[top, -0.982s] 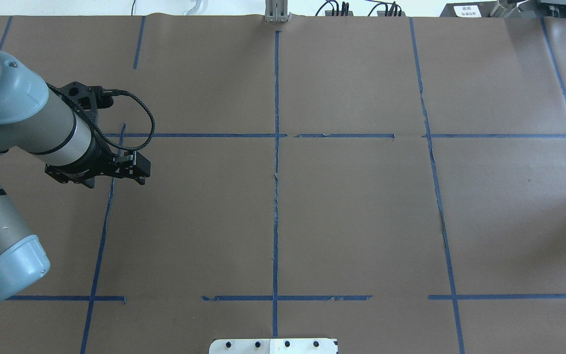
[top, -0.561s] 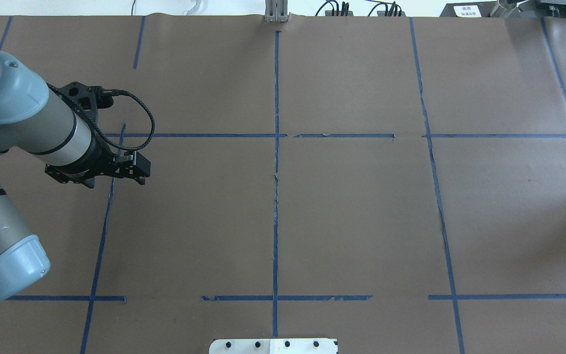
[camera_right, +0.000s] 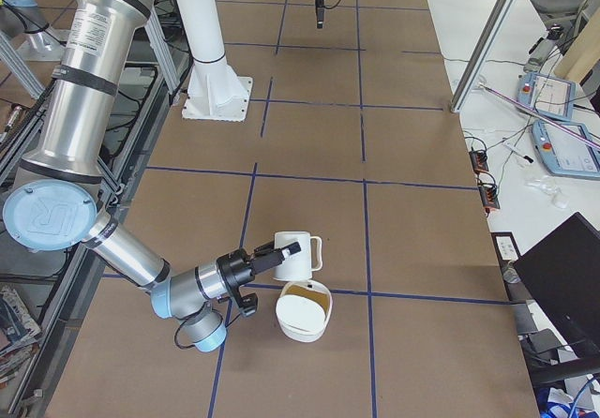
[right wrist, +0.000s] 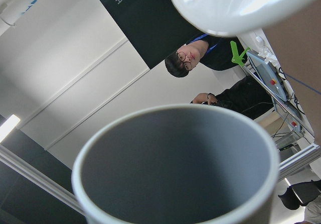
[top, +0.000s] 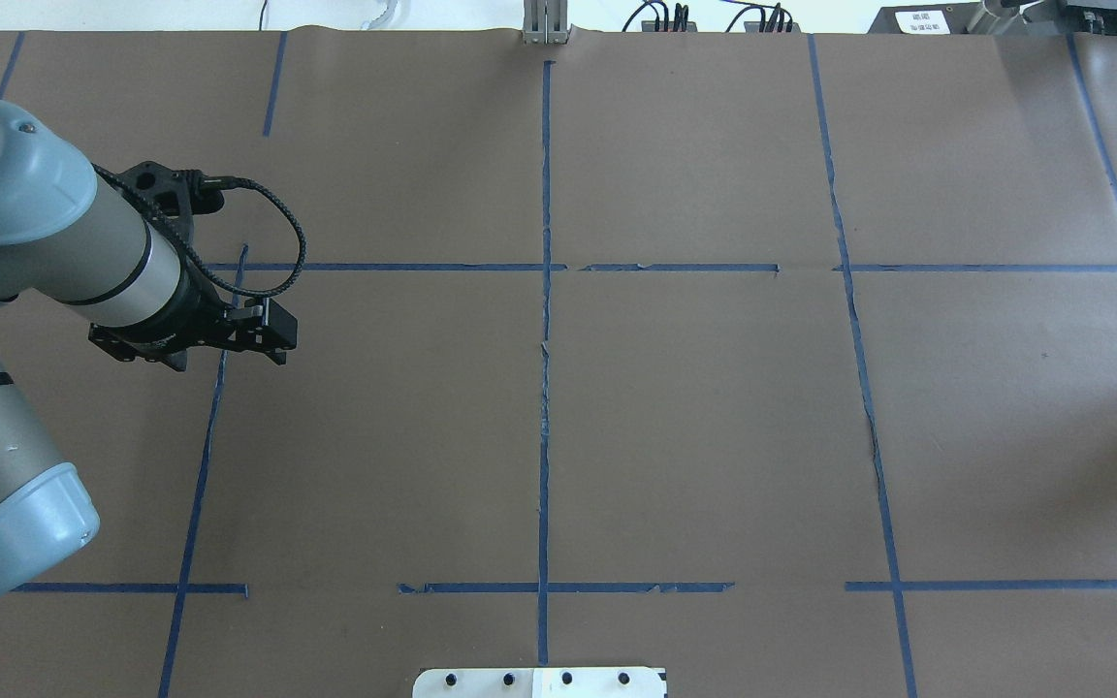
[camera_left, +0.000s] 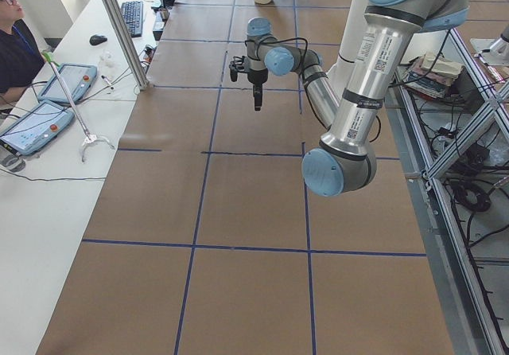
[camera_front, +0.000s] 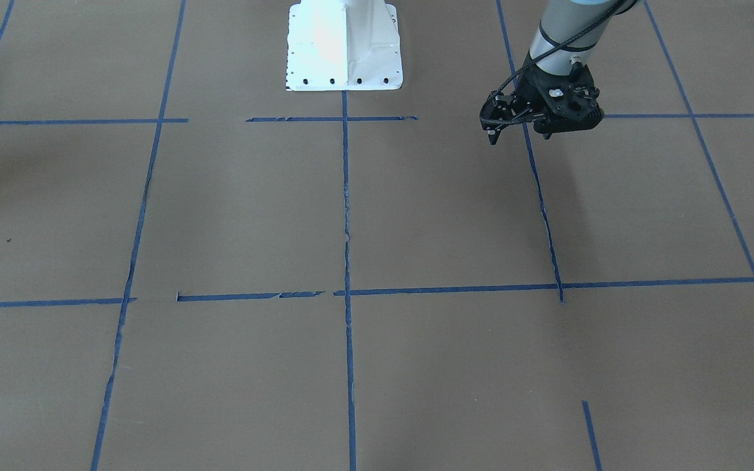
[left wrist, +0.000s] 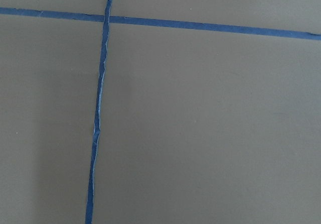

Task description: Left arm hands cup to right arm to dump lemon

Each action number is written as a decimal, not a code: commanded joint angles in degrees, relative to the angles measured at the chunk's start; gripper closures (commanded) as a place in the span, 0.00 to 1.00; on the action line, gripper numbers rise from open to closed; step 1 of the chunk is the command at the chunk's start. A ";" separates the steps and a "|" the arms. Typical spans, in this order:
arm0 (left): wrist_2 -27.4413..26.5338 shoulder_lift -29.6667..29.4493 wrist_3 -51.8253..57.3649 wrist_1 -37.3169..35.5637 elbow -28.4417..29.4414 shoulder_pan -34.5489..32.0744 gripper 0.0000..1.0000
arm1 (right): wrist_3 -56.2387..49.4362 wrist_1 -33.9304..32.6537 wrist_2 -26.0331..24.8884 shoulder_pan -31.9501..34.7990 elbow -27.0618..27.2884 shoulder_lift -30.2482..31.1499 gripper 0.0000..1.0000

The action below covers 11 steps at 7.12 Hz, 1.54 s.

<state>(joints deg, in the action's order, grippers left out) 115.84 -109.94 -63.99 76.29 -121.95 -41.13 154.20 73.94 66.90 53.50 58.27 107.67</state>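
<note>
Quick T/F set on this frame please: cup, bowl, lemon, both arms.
1. The left gripper holds the cup. False: the left gripper is empty, and the cup is at the right gripper.
2. The cup is tipped close to a white bowl. True.
3. A lemon shows inside the cup in the right wrist view. False: the grey inside that shows there is bare.
4. The left gripper hangs over a blue tape line. True.
5. Both arms show in the overhead view. False: only the left arm does.
</note>
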 commanded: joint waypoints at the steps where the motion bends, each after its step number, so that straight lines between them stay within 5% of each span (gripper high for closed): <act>1: 0.00 0.07 0.00 0.00 -0.04 0.00 0.00 | -8.77 -3.44 1.73 0.63 0.88 0.09 0.88; 4: 0.00 0.16 -0.09 0.00 -0.13 0.00 0.00 | -23.19 -19.11 12.23 9.38 8.30 0.08 0.90; 7: 0.00 0.25 0.00 0.00 0.22 0.09 0.00 | -41.10 -27.33 18.94 11.27 14.39 0.35 0.95; 11: -0.44 -1.68 0.79 2.54 0.31 0.09 0.00 | -62.09 -53.30 26.24 11.98 34.93 0.61 0.97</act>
<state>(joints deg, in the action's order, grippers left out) 115.74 -110.81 -63.63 77.49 -121.52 -40.94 100.89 29.99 90.94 65.38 86.66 108.27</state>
